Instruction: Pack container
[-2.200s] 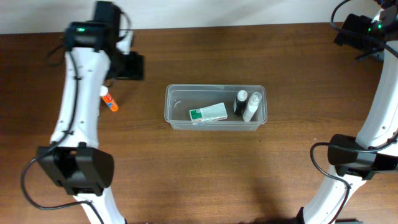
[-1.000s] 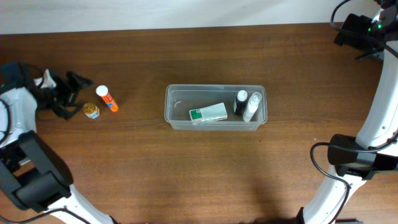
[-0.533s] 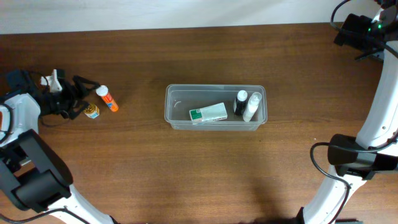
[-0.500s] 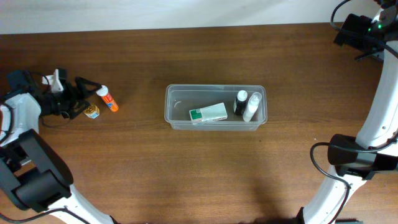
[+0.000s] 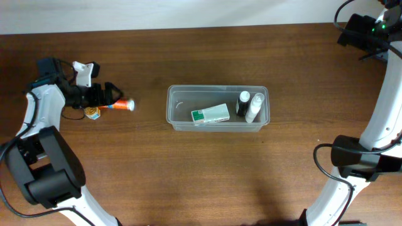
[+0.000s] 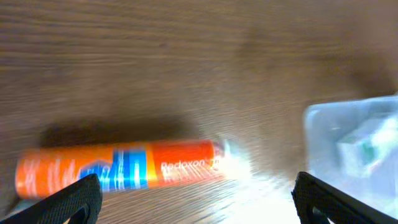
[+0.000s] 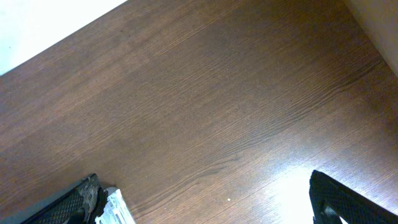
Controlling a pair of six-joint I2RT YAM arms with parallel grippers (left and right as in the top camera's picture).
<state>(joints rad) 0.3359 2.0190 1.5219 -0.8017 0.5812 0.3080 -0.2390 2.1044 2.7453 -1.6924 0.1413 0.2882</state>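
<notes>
Overhead: the container [image 5: 179,103] sits dead centre on the table [image 5: 188,182]. Inside it are a green-and-white box [image 5: 210,114], a black bottle [image 5: 242,103] and a white bottle [image 5: 254,107]. An orange tube [image 5: 118,105] lies on its side at the container's 9 o'clock. The left gripper [image 5: 107,97] is right at the tube's left end, with a small jar [image 5: 93,113] at the gripper's 7 o'clock.

Left wrist: kinda blurry. The jaws are spread wide with nothing pinched. The tube lies flat towards 9 o'clock and a container corner shows at 3 o'clock.

Right wrist: the right gripper [image 7: 208,205] is spread wide too, with plain wood under it.

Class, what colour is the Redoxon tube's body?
The Redoxon tube is orange with blue; left wrist view.
</notes>
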